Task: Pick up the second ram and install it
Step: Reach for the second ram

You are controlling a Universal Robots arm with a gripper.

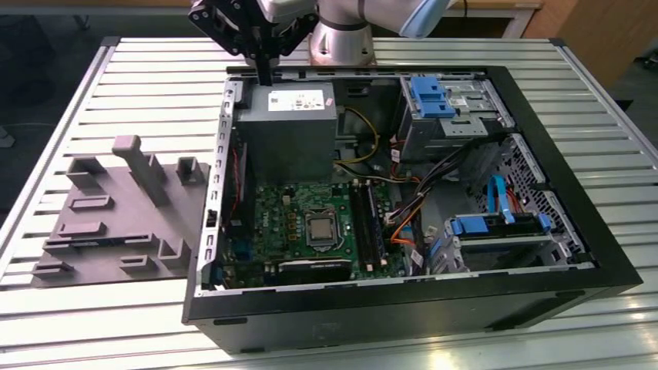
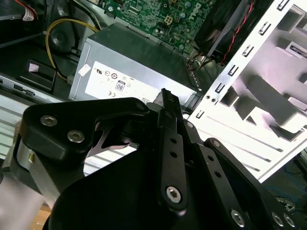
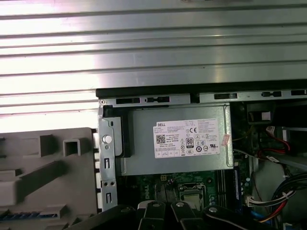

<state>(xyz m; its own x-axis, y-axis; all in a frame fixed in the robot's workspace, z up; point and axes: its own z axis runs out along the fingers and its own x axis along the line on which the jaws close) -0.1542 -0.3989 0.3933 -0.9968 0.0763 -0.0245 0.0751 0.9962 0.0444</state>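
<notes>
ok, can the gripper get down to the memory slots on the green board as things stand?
Probably yes. The case is open on top and the memory slots lie uncovered beside the processor socket. The gripper hangs by the power supply; loose cables lie close on the exterior view's right.

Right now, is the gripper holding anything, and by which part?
It is holding nothing. The gripper hangs above the power supply in the computer case, its fingertips shut with nothing between them.

The print I see sits on a white label [image 3: 188, 138] on the grey power supply's [image 3: 139, 160] upward face: rows of small text, a square code and round marks, with a small pink sticker [image 3: 224, 140] at its edge.
</notes>
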